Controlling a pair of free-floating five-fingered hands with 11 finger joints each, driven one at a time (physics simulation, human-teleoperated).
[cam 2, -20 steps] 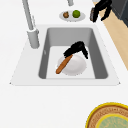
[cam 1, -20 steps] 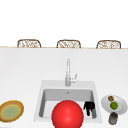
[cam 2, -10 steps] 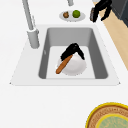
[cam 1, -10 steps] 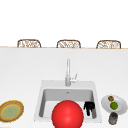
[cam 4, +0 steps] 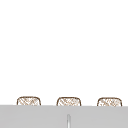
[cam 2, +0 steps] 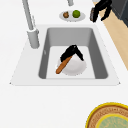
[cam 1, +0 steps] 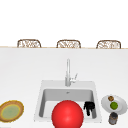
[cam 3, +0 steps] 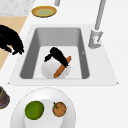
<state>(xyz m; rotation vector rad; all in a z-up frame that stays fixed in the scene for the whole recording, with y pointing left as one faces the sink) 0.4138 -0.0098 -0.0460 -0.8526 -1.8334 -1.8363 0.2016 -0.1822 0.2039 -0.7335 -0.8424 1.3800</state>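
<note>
In the sink (cam 2: 101, 65), a robot hand (cam 2: 72, 52) reaches over an orange-brown stick (cam 2: 63, 65), its far end resting on the white plate (cam 2: 75, 67). The other robot hand (cam 2: 101, 10) hangs past the desk's front edge, fingers curled, holding nothing.

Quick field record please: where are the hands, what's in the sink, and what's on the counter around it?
Lower hand: hand down in the sink, over the white plate, at the orange-brown stick
Raised hand: other hand in the air off the sink's front edge
Counter: dish with green fruit and brown fruit; yellow plate
</note>
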